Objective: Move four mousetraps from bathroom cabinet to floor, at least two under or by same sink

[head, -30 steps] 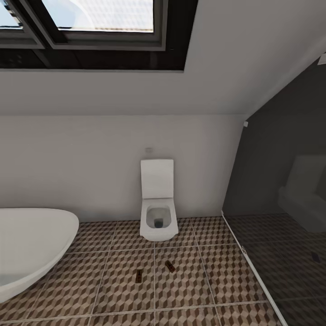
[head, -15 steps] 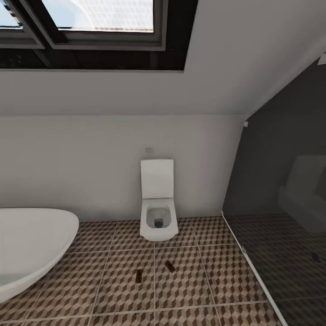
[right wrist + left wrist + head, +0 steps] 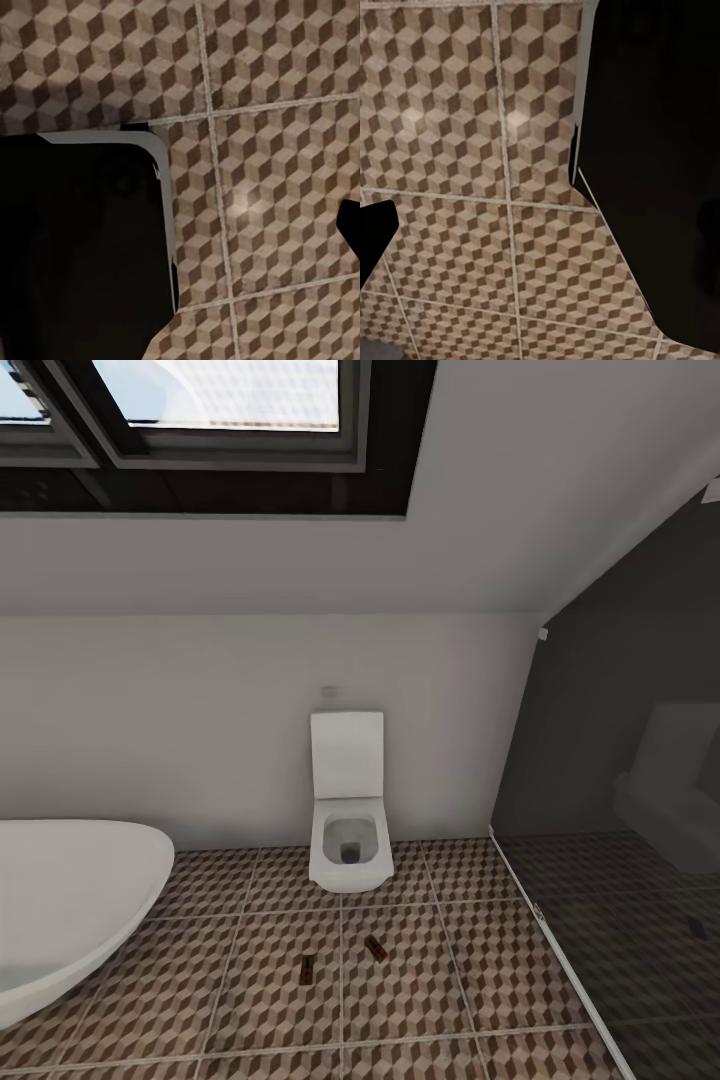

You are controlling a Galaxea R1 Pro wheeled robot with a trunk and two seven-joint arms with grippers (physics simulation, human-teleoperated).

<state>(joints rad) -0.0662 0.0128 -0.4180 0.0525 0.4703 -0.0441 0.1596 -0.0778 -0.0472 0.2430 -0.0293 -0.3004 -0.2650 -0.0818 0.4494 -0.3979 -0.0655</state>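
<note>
- two small flat brown wooden mousetraps, one just beside the other, lie on the glossy cube-patterned tiled bathroom floor before the white square ceramic toilet
- smooth white rounded bathtub near, dark smoked-glass shower enclosure opposite
- fingers state: cannot tell, both wrist views show dark blocky shapes over tiles

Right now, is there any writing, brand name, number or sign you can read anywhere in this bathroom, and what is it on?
None: no readable text anywhere.
The toilet is plain white, with no brand mark.
The two mousetraps on the bathroom floor are too small to show any print.
</note>
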